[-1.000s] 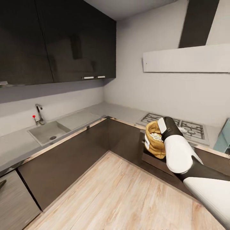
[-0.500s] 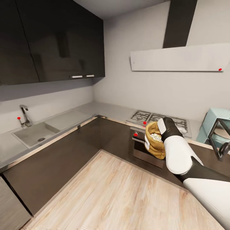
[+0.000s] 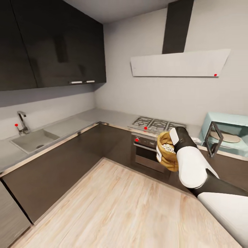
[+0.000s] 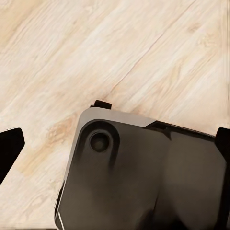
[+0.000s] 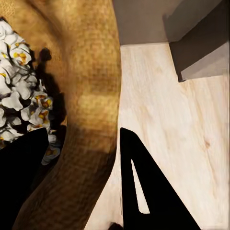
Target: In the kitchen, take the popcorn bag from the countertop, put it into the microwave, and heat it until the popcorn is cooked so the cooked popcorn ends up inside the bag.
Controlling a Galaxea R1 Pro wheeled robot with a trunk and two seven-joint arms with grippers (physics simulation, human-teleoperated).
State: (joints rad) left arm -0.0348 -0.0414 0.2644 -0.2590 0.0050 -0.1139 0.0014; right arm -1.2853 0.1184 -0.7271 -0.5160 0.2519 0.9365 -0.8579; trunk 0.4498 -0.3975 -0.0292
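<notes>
Your kitchen spread wide in the head view: glossy black cabinets (image 3: 51,41) above, a grey table (image 3: 103,117) wrapping the corner, and a pale wooden floor (image 3: 113,206) below. Taking the gas hob (image 3: 156,124) as your landmark, the white hood (image 3: 179,63) hung above it, the sink (image 3: 31,139) sat far to its left, and the mint-blue microwave (image 3: 227,132) stood on the table just to its right, its dark door (image 3: 212,139) swung open.

In front of the hob, over the floor, your right gripper (image 3: 171,146) held the popcorn bag (image 3: 166,151), pinching its wall: one finger inside, one outside, as the right wrist view showed. That view also revealed whitish popcorn (image 5: 21,100) piled inside the bag.

No writing could be read anywhere.

Your left gripper (image 4: 115,139) pointed down at the floor, fingertips at the frame's edges, spread wide and holding nothing.
</notes>
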